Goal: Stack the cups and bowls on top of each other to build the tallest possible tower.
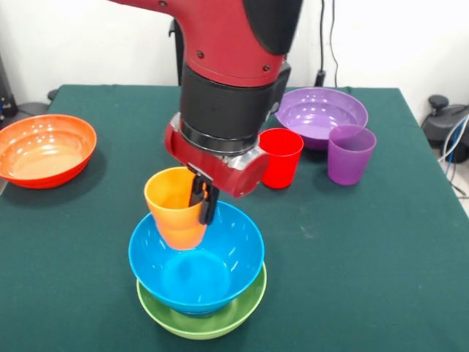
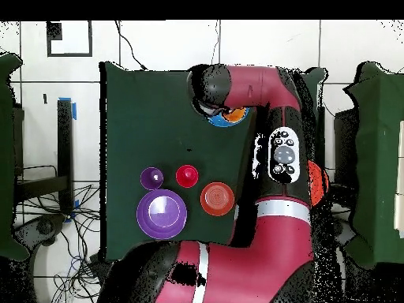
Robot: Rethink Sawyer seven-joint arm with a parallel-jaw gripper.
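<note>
My gripper [image 1: 205, 209] is shut on the right rim of the orange cup [image 1: 174, 209]. It holds the cup slightly tilted, with its base above the light blue bowl [image 1: 220, 268]. That bowl is nested in the lime green bowl [image 1: 209, 323] at the table's near edge. The red cup [image 1: 281, 156] and purple cup [image 1: 349, 153] stand upright in front of the wide purple bowl [image 1: 319, 114]. The wide orange-red bowl [image 1: 44, 149] sits at the left. In the overhead view the arm covers the pile; only a bit of the blue bowl [image 2: 215, 120] and orange cup [image 2: 233, 115] shows. No dark blue bowl shows.
The overhead view shows a small orange bowl [image 2: 217, 198] beside the red cup [image 2: 187, 175], the purple cup [image 2: 151, 177] and the purple bowl [image 2: 162, 214]; the arm hides it in the front view. The green table [image 1: 381, 257] ends close past the pile.
</note>
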